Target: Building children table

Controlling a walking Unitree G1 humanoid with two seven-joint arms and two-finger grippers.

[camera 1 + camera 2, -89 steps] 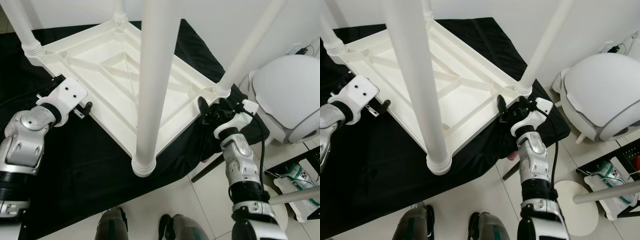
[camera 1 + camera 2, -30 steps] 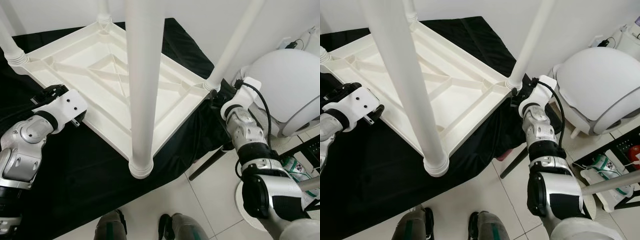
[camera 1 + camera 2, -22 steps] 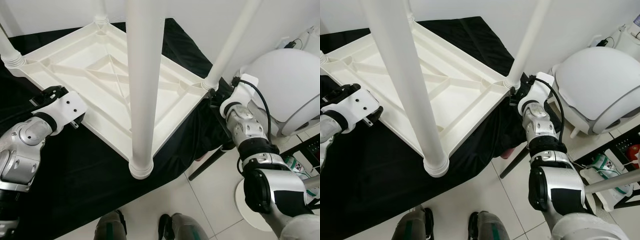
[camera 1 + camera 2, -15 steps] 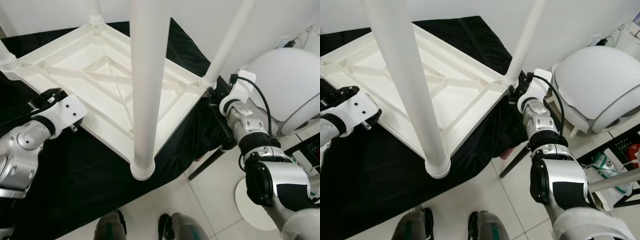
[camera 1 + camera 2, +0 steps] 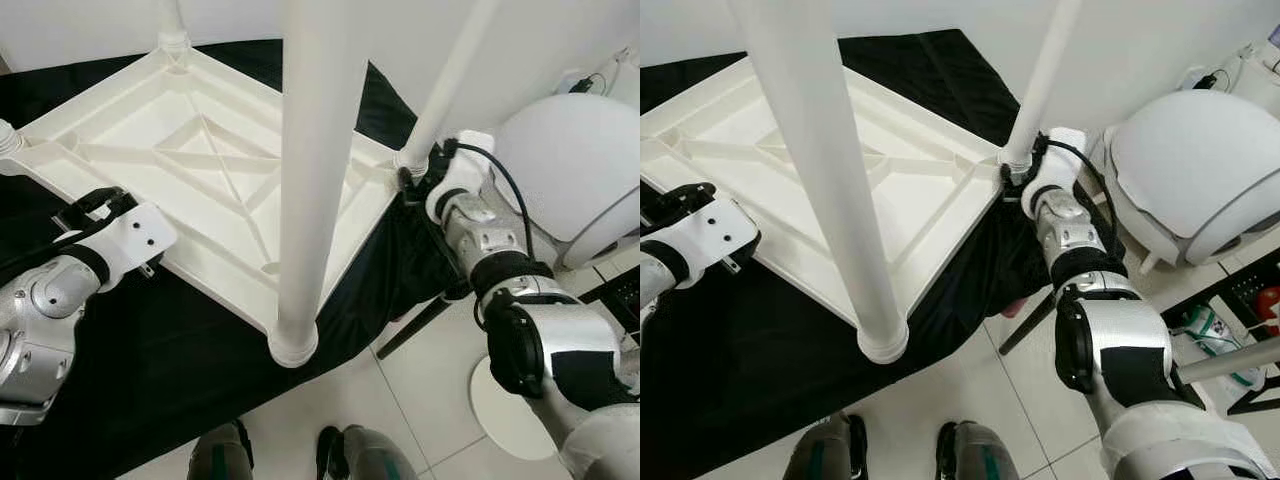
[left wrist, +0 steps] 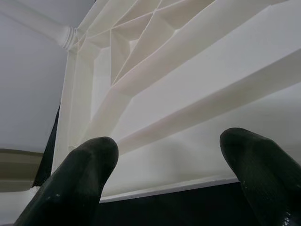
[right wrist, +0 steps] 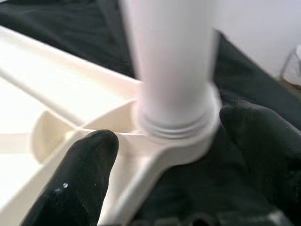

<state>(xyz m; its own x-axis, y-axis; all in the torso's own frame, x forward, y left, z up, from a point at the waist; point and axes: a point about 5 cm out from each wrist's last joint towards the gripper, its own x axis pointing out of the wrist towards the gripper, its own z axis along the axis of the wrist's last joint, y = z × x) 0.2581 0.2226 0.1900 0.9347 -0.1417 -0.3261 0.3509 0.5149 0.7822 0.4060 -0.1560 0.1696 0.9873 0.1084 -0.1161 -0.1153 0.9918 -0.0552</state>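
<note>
No legible text or labels anywhere.

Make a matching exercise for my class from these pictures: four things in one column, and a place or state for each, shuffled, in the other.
Things
1. table
2. cloth
3. left gripper
4. right gripper

Places or states
A. open, at a leg's base
B. upside down, legs up
C. open, at the table's side edge
D. spread under the table

Pairs: 1-B, 2-D, 3-C, 4-A

White plastic children's table (image 5: 200, 170), upside down on black cloth, legs (image 5: 315, 180) upright, seemingly four.
</note>
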